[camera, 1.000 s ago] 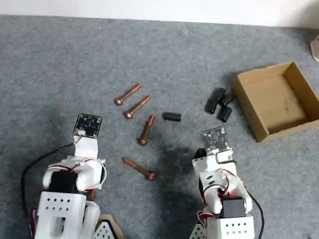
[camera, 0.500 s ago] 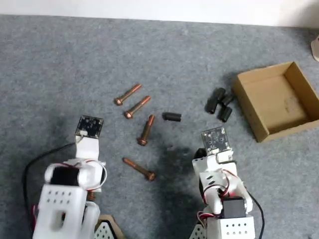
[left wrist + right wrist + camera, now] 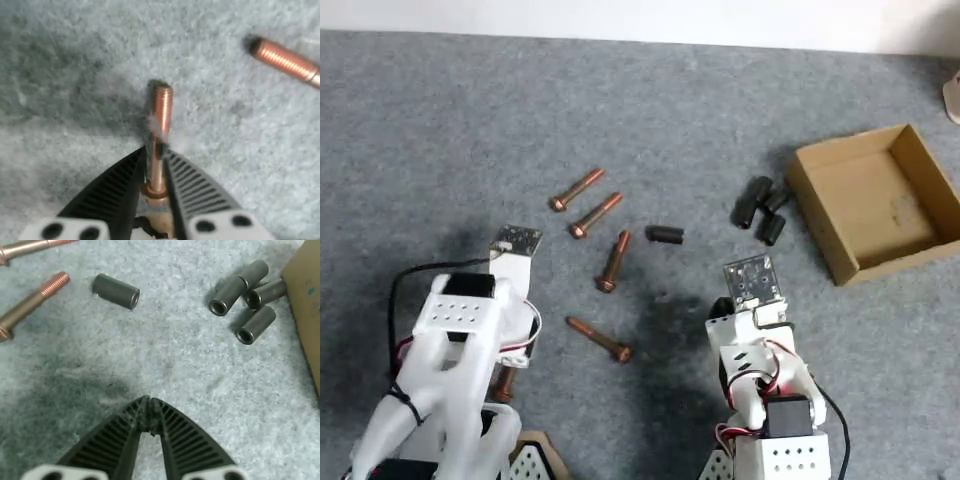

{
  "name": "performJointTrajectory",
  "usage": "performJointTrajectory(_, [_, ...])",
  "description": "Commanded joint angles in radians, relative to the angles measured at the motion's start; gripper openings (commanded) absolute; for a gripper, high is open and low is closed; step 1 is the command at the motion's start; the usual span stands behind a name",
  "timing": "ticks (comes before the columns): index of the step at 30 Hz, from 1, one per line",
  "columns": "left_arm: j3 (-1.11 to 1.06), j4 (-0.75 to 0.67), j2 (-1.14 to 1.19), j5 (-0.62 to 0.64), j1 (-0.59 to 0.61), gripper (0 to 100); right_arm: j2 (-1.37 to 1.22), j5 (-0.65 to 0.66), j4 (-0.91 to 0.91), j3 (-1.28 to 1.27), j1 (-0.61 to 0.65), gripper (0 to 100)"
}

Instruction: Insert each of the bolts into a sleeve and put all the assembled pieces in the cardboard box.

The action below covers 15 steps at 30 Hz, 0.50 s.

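Straddling one bolt (image 3: 160, 112) at the shank: left jaws slightly open around it, threaded end sticking out over the grey bench (image 3: 440, 120). Meanwhile right jaws pinched together, empty, above bare bench with the lone sleeve (image 3: 115, 291) ahead. Four loose bolts (image 3: 613, 261) mid-bench. Four sleeves (image 3: 760, 208) clustered just beside the cardboard box (image 3: 818, 222).

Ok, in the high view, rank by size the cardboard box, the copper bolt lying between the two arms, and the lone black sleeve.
Largest: open brown cardboard box.
Then: long copper-coloured threaded bolt.
Smallest: short black cylindrical sleeve lying alone.
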State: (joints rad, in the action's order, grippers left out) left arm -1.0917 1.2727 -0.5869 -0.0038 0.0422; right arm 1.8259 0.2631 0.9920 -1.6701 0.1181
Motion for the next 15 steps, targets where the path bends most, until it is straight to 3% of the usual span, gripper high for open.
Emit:
performJointTrajectory(1, [0.045, -0.009, -0.015, -0.002, -0.015, 13, 0.01, -0.003, -0.019, -0.104, 0.008, 1.1])
performJointTrajectory(15, [-0.036, -0.018, -0.033, -0.003, -0.01, 16, 0.01, -0.003, -0.019, -0.104, 0.008, 1.1])
